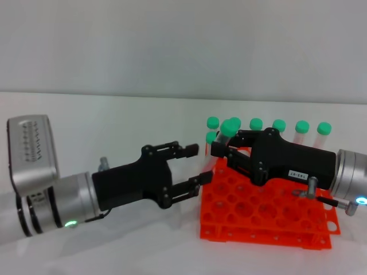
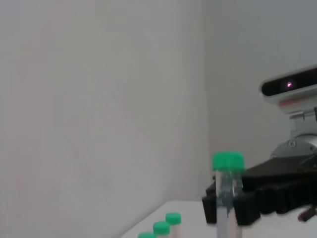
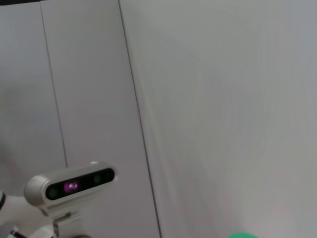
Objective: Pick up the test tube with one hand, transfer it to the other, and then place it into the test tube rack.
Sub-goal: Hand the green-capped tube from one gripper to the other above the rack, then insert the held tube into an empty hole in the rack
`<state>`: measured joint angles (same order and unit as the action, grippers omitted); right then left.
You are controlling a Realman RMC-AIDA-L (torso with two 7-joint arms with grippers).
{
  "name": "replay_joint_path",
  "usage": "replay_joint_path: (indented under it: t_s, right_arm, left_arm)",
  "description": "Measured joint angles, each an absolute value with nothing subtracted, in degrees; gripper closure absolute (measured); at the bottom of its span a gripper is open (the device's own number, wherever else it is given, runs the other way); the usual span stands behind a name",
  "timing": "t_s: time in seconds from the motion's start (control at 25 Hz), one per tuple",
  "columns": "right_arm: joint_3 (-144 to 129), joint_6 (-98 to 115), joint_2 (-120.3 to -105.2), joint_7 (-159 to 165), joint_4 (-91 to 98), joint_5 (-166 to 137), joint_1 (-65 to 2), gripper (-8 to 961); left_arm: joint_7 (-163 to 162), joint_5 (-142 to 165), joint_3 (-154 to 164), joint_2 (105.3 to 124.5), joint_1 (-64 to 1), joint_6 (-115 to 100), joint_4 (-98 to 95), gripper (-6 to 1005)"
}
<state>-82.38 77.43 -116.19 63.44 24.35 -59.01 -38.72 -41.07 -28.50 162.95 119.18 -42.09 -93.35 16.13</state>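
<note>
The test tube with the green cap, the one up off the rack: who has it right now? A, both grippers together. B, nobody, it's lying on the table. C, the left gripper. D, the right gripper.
D: the right gripper is closed on the test tube above the test tube rack, while the left gripper is open and apart from it.

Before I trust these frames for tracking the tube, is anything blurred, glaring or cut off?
Head view: the test tube held in the right gripper looks smeared; the left gripper stands open. Left wrist view: that tube is blurred. Right wrist view: only a green cap shows, cut off at the edge.
</note>
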Motion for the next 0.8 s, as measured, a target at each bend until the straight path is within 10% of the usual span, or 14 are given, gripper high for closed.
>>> replay_joint_path:
  t_s: [0.4, 0.8]
  right_arm:
    - [-82.0, 74.3, -115.69, 61.3, 24.7, -56.1, -37.0, 747]
    - [-82.4, 65.7, -115.79, 58.8, 25.7, -56.2, -36.7, 746]
  left_arm:
    - [-41.0, -40.9, 162.9, 119.1, -31.2, -91.2, 18.2, 210]
    - [-33.5, -60.3, 162.9, 119.33, -20.8, -89.9, 13.8, 109]
